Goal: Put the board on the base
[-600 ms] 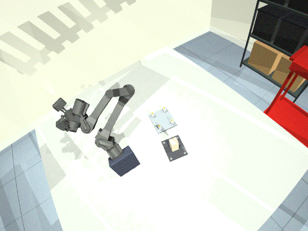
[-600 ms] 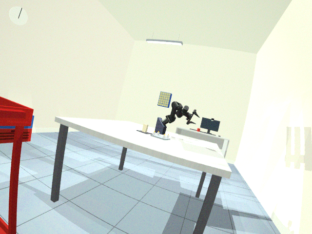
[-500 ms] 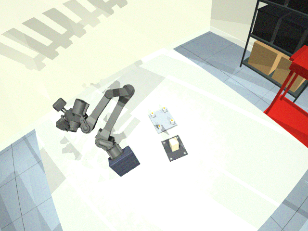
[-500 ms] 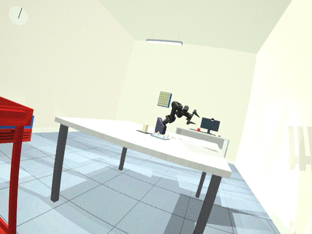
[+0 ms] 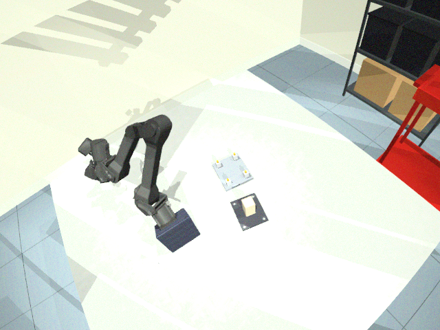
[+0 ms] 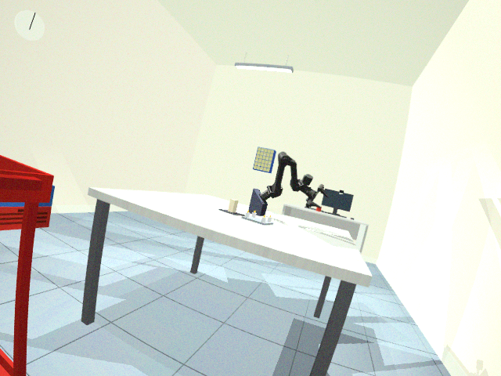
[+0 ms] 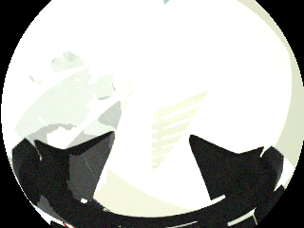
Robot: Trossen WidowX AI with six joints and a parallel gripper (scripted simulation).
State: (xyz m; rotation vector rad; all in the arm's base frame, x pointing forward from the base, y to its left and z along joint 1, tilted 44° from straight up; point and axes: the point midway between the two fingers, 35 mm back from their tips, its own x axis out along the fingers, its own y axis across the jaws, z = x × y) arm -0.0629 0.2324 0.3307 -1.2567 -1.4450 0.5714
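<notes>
White table (image 5: pixel 320 170) (image 6: pixel 161 206): black board (image 5: pixel 254 219) (image 6: pixel 225 211), grey base (image 5: pixel 232 174) (image 6: pixel 257 220) near it, dark blue block (image 5: pixel 179 232) (image 6: pixel 257 202).

Red cart: a red frame (image 5: pixel 426 159) (image 6: pixel 25 283) stands beside the table.
Shelving: a dark rack (image 5: pixel 355 53) holds black bins (image 5: pixel 414 49) above tan boxes (image 5: pixel 375 83).
Far desk: a monitor (image 6: pixel 337 200) sits near a red object (image 6: pixel 318 209).
Ceiling: a lit lamp (image 6: pixel 264 67) hangs overhead.

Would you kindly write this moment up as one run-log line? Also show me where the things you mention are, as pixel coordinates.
gripper (image 5: pixel 93 176) (image 6: pixel 317 197) (image 7: pixel 152 137): open, empty | black board (image 5: pixel 258 212): on table, handle up | grey base (image 5: pixel 232 172) (image 6: pixel 254 220): pins bare | board not mounted
</notes>
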